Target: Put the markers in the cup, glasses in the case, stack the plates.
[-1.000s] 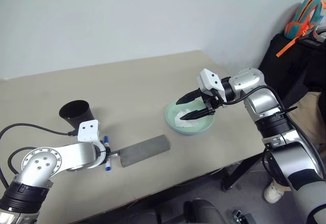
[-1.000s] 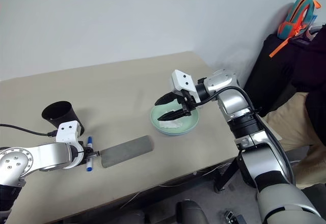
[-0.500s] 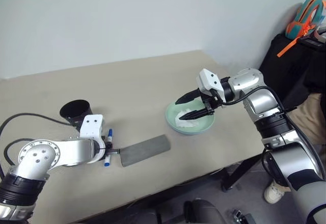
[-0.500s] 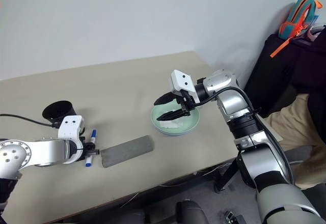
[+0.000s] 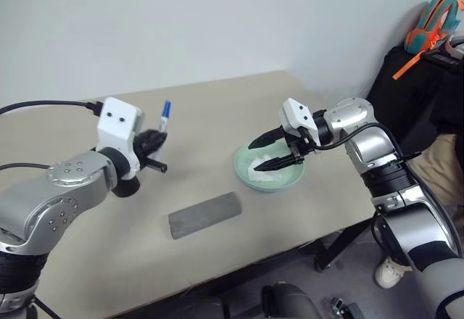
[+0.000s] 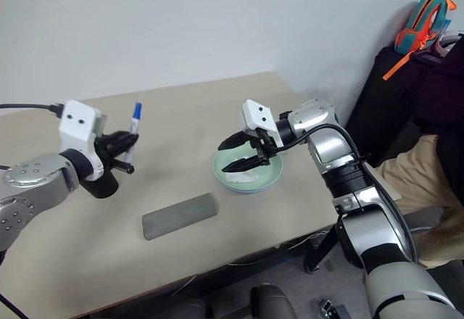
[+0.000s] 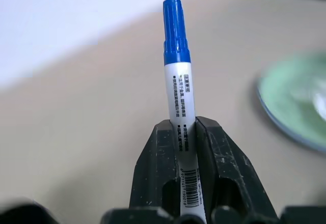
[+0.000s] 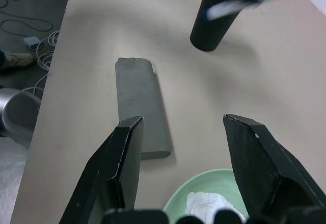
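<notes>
**Blue-capped marker lifted off the tabletop; right arm unchanged**

The left pincer [image 7: 179,132] is clenched on the blue-capped marker [image 7: 178,68], which stands nearly upright between its fingers [image 7: 158,168] with the cap on top. One second earlier this pincer lay low on the tabletop [image 5: 217,109], with the marker against the end of the grey case [image 5: 205,214]; now arm and marker are raised in the air — in front of the black cup [image 8: 214,18]. The case lies flat and closed, in the same place as before. The right pincer [image 5: 265,154] hovers with its jaws apart, gripping nothing, over the mint green plate [image 5: 290,181] — a pose unchanged across the frames. A crumpled white tissue [image 5: 262,171] lies in that plate.
</notes>
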{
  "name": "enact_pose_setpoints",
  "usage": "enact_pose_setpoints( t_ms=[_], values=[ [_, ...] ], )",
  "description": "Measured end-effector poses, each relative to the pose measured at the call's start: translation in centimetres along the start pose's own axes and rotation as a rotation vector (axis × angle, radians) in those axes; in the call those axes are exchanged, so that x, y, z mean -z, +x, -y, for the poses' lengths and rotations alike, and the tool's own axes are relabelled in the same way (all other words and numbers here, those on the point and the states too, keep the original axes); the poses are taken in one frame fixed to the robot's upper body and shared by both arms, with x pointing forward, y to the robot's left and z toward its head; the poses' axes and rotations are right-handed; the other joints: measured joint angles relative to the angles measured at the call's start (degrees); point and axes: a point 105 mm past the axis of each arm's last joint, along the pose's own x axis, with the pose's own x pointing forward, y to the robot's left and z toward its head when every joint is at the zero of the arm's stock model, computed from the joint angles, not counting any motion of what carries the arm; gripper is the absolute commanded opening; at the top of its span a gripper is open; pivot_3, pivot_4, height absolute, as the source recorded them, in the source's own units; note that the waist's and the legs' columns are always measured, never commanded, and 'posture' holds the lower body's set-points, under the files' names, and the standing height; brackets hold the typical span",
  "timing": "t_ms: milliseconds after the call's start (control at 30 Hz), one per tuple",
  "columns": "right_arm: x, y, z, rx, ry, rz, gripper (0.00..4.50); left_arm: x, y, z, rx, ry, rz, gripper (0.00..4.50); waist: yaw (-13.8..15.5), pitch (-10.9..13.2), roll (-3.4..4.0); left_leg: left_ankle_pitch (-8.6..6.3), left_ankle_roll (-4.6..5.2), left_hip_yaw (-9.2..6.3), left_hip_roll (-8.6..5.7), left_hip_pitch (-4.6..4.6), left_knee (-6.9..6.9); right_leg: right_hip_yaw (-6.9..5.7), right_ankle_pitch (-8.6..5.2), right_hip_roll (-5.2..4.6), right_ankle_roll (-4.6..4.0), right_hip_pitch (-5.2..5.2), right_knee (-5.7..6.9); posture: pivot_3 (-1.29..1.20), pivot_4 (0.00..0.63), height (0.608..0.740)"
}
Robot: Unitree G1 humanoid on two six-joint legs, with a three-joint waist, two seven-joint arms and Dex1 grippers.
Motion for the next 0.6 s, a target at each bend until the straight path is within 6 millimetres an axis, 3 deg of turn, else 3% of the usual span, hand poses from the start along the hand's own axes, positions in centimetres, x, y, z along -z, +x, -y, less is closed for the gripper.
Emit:
enact_pose_setpoints(
  t_ms=[133,300,600],
  values=[
    [0.1,-0.1,0.0,0.001,0.010,-0.003,2.72,-0.4,-0.5,-3.3,-0.140,0.044,0.112,0.08,0.0,0.0,-0.01,0.07,0.15,0.01,0.04,0.01,-0.01,-0.02,0.00,0.00,0.00,-0.03,0.00,0.00,0.000,0.738],
    [0.1,-0.1,0.0,0.002,0.016,-0.002,2.72,0.1,-1.6,-5.3,-0.182,0.047,0.159,0.08,0.1,0.0,-0.02,0.02,0.23,0.02,0.04,0.02,-0.01,-0.03,0.00,-0.02,0.01,-0.06,-0.03,0.00,0.000,0.738],
    [0.2,-0.2,0.0,0.010,0.027,-0.007,2.72,1.6,-2.8,-5.6,-0.139,-0.054,0.184,0.08,0.1,0.0,-0.05,-0.01,0.29,0.02,0.04,0.02,0.05,-0.06,0.01,-0.05,0.02,-0.05,-0.02,0.00,0.000,0.738]
  ],
)
